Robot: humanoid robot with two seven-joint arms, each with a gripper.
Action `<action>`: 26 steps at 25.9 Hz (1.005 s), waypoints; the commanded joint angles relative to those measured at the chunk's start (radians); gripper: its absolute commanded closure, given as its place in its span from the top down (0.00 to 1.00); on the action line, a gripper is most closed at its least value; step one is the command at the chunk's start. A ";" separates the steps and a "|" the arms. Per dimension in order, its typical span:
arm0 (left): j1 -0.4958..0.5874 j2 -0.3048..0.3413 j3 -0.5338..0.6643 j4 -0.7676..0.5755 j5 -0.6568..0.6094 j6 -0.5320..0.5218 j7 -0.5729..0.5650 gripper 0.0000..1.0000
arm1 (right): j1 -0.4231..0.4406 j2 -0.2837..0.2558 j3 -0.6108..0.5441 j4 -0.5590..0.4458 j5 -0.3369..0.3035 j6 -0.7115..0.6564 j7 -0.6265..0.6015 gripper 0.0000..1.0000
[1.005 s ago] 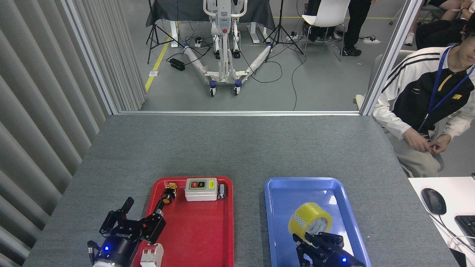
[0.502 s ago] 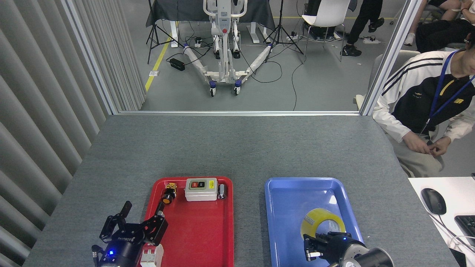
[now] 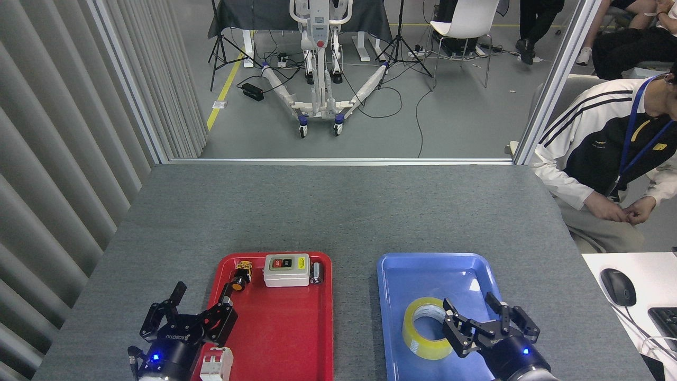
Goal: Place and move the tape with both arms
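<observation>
1. The left gripper (image 3: 188, 312) is at the near left, over the near left edge of the red tray (image 3: 296, 338). Its black fingers are spread apart, and nothing is between them. A blue light glows on its wrist.
2. A white part (image 3: 217, 365) lies in the near left corner of the red tray, right beside that wrist.
3. At the far end of the red tray sits a white switch box (image 3: 286, 270) with a red button and a black button. To its left is a small yellow and black button part (image 3: 241, 276). A little metal piece (image 3: 316, 273) touches the box on its right.
4. The blue tray (image 3: 423, 270) sits to the right of the red tray, on the grey table (image 3: 338, 206).
5. The tape (image 3: 426, 335) lies flat in the near part of the blue tray, with its hole facing up.
6. The right gripper (image 3: 489, 325) is just to the right of the tape. Its fingers are spread open. One finger is very near the roll, but it grips nothing.
7. A person (image 3: 608, 159) in a white and black jacket sits past the table's right edge.
</observation>
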 commanded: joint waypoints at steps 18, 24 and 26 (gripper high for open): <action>-0.003 -0.007 0.001 0.024 -0.155 0.026 0.022 0.99 | 0.112 0.029 -0.056 0.007 0.112 0.132 -0.255 1.00; -0.003 -0.011 0.001 0.023 -0.155 0.023 0.022 0.99 | 0.112 0.026 -0.056 0.001 0.112 0.134 -0.255 1.00; -0.003 -0.007 0.001 0.024 -0.155 0.022 0.022 0.99 | 0.112 0.022 -0.055 0.002 0.112 0.132 -0.255 1.00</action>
